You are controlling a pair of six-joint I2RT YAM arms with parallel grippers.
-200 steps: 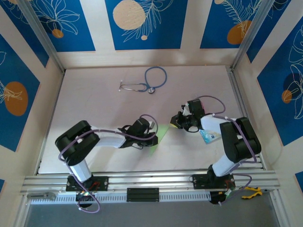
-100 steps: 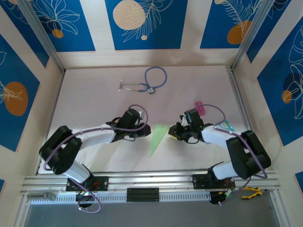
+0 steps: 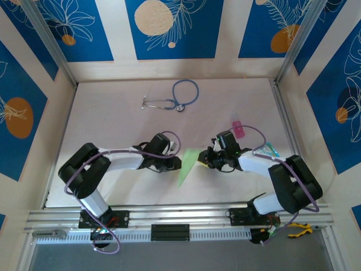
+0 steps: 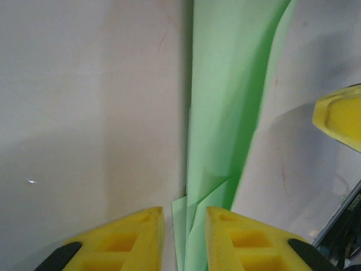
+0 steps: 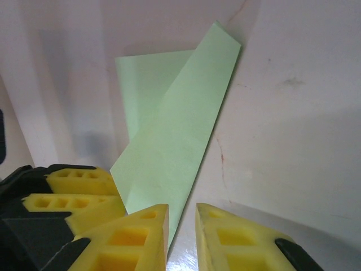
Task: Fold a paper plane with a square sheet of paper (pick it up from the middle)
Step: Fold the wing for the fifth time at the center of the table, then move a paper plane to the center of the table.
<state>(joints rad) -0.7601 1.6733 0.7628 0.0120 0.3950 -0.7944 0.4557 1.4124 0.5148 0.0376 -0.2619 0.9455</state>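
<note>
Paper (image 3: pixel 189 165) is all you are working with here: a pale green sheet, folded into a long narrow wedge, lying flat on the table (image 3: pixel 113 130) about midway between its left and right edges and closer to the near edge, point toward you. Your left gripper (image 3: pixel 179 162) sits at the wedge's left side and your right gripper (image 3: pixel 205 160) at its wide far end. Each has its jaws a little apart, astride a paper edge, and as far as the wrist views show, nothing is pinched. Expect the sheet to be very light, limp and quick to skate on this smooth top, and any hard squeeze will leave a stray crease. Your best hold looks to be mid-length along the long fold, where the layers double up, with the other gripper pinning the paper down.
</note>
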